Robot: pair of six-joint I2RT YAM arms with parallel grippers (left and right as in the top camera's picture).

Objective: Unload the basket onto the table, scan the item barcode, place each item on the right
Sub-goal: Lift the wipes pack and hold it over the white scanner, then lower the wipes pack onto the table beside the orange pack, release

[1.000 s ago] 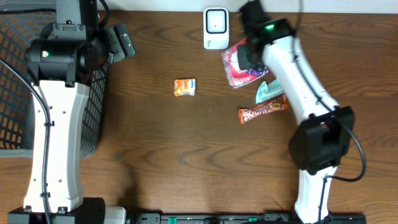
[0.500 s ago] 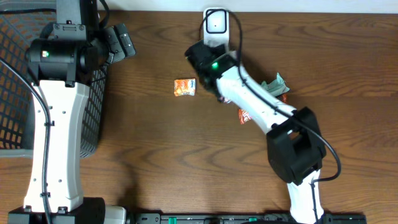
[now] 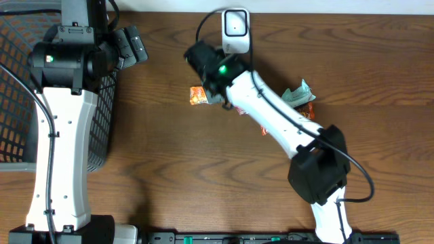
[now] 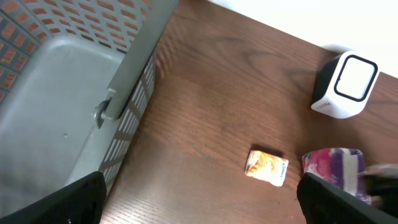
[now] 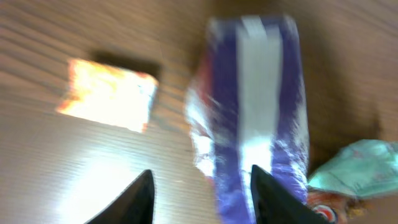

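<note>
**Desk control:** Overhead, surroundings?

**Operator:** I note a wire basket [image 3: 13, 102] at the left edge of the desk [image 3: 169, 169] and the white scanner [image 3: 235, 30] at the back. An orange packet [image 3: 197, 95] lies mid-desk, with a teal packet [image 3: 297, 93] and a red bar [image 3: 310, 108] to the right. My right arm [image 3: 271, 118] crosses the middle, covering the desk just right of the orange packet.

**Desk control:** Left wrist?

**Operator:** The left tool [image 4: 199, 185] is wide and empty, over the basket's edge. The pouch [image 4: 333, 169] lies on the desk just beside the orange packet, apart from the scanner.

**Desk control:** Right wrist?

**Operator:** Blurred. The right tool [image 5: 199, 186] has its fingers parted and clamps nothing. The pouch lies under them, crinkled purple with a white stripe. I cannot read its print.
</note>
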